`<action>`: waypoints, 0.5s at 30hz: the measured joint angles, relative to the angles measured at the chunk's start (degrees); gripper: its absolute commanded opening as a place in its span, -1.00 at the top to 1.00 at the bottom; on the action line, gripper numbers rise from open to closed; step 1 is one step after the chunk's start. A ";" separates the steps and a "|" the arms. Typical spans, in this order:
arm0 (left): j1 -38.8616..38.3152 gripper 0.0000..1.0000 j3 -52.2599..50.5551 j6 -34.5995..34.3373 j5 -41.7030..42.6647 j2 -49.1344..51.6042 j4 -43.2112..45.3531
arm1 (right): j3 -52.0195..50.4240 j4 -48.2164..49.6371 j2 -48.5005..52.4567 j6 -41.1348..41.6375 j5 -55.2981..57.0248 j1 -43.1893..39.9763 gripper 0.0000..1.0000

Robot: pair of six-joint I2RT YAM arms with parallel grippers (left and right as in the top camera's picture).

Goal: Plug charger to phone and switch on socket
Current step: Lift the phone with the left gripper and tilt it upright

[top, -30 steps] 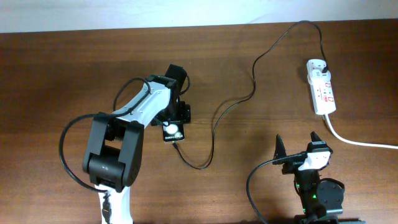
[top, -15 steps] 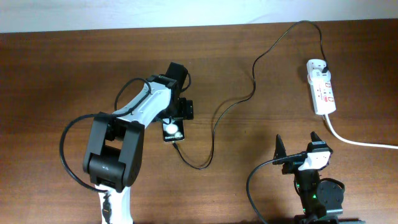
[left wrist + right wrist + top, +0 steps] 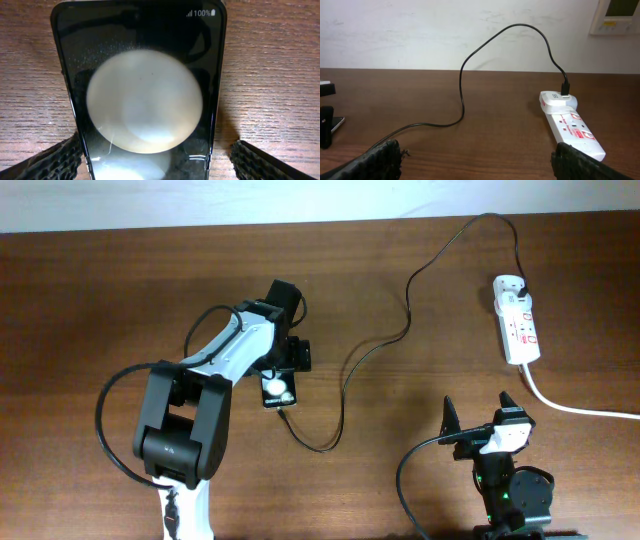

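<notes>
We see the left arm (image 3: 225,350) extended to the table's (image 3: 100,300) middle, its left gripper (image 3: 157,162) released, 2 jaws astride the flat phone (image 3: 140,75). The charger (image 3: 372,348) runs to the socket (image 3: 519,330) near the far right corner. At the near edge, the right gripper (image 3: 479,406) gapes empty.

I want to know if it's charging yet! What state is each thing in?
phone: lying flat, screen lit.
charger: plug in the socket; tip at the phone's end, insertion unclear.
socket: charger plugged in; switch position unclear.
left end effector: open, straddling the phone.
right end effector: open, empty.
</notes>
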 measured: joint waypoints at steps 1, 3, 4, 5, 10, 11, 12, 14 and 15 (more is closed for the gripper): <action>0.00 -0.98 0.00 -0.09 0.00 0.00 0.04 | 0.00 0.00 0.00 0.00 -0.02 0.00 -0.97; 0.00 -0.98 0.00 -0.11 0.00 0.00 0.04 | 0.00 0.00 0.00 -0.04 0.00 0.00 -0.97; 0.00 -0.99 0.00 -0.11 0.00 0.00 0.04 | 0.00 0.00 0.00 0.02 0.00 0.00 -0.97; 0.00 -0.98 0.00 -0.11 0.00 0.00 0.04 | 0.00 0.00 0.00 0.00 0.00 0.00 -0.97; 0.02 -0.96 0.00 -0.26 2.01 -0.20 1.38 | 0.00 0.00 0.00 -0.02 0.00 0.00 -0.97; 0.02 -1.00 0.00 -0.26 2.38 -0.22 1.53 | 0.00 0.00 0.00 0.02 0.00 0.00 -0.97; 0.02 -0.99 0.00 -0.28 2.47 -0.22 1.55 | 0.00 0.00 0.00 -0.02 0.00 0.00 -0.97; 0.00 -0.98 0.00 -0.24 2.36 -0.22 1.31 | 0.00 0.00 0.00 -0.02 0.00 0.00 -0.97; 0.00 -0.98 0.00 -0.24 2.40 -0.22 0.90 | 0.00 0.00 0.00 -0.02 0.00 0.00 -0.97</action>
